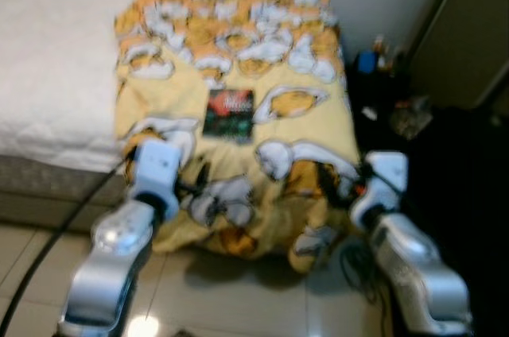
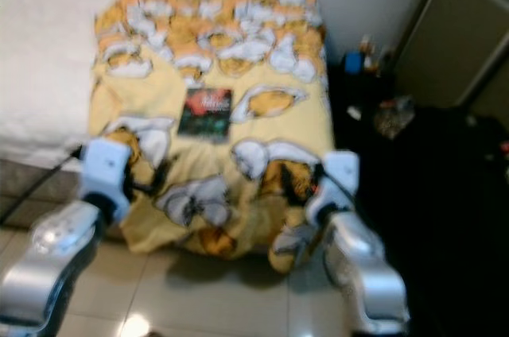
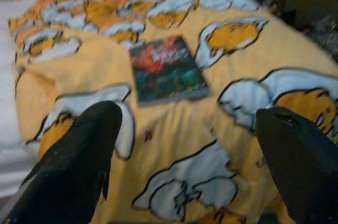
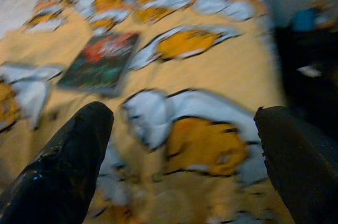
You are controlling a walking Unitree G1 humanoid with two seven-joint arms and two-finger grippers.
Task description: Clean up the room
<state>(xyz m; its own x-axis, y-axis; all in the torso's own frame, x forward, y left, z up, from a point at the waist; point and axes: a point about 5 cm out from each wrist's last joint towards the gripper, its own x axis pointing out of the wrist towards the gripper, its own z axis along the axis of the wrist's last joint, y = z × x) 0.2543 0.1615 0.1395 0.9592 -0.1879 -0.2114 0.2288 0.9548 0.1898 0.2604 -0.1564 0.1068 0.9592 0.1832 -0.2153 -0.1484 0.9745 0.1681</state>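
**Both pincers wide over the yellow blanket**

While I stand at the foot of the bed point(image 1: 48, 75), my two arms reach forward over the near edge of a yellow blanket point(image 1: 238, 98) printed with white and orange cartoon shapes. My left gripper point(image 3: 185, 145) hangs above the blanket's near left part, its fingers point(image 3: 79, 166) spread wide with nothing between them. My right gripper point(image 4: 182, 150) is over the near right part, close to the bed's right edge, and it too stands wide and empty.

A book point(image 1: 229, 114) with a dark cover — red and green tones on it — lies flat on the blanket near its middle, ahead of both grippers and apart from them. From my left wrist it sits just beyond the fingers; from my right wrist it lies off toward my left side.

Left of the blanket the bed shows a white cover. Right of the bed, in a dark corner, sits blurred clutter point(image 1: 382, 59) — a blue item among it that I cannot identify. Glossy tiles point(image 1: 207, 297) cover the floor below the blanket's hanging edge.
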